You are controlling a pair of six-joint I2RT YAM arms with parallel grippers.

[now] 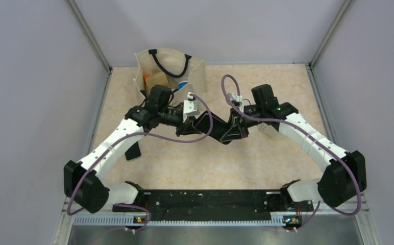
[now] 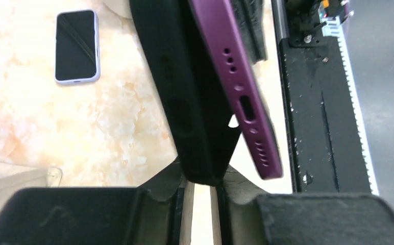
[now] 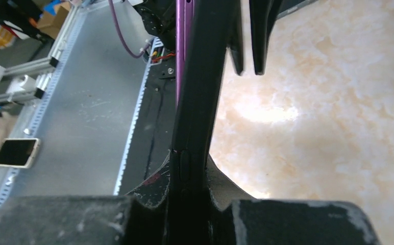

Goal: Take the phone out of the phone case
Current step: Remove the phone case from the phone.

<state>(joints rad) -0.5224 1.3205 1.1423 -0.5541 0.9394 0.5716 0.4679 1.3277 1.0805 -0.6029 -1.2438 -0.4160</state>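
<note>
The phone (image 2: 246,102) showed a purple edge with a smooth satin finish, like anodised metal. The phone case (image 2: 185,92) was matt black and looked like soft, rubbery plastic. The pads (image 2: 333,219) of the left gripper (image 2: 200,191) were coarse, fuzzy black, like felt or foam; those of the right gripper (image 3: 187,178) looked alike, greyed and scuffed. The tabletop (image 2: 31,127) was smooth marbled beige with a faint sheen. A second phone (image 2: 76,46) had a glossy black screen in a pale matt case. The tote bag (image 1: 197,76) was cream cloth. The arm shells (image 1: 111,148) were glossy white plastic. The base plate (image 2: 317,112) was matt black, speckled with scratches; the perforated sheet (image 3: 93,112) was dull grey metal.
</note>
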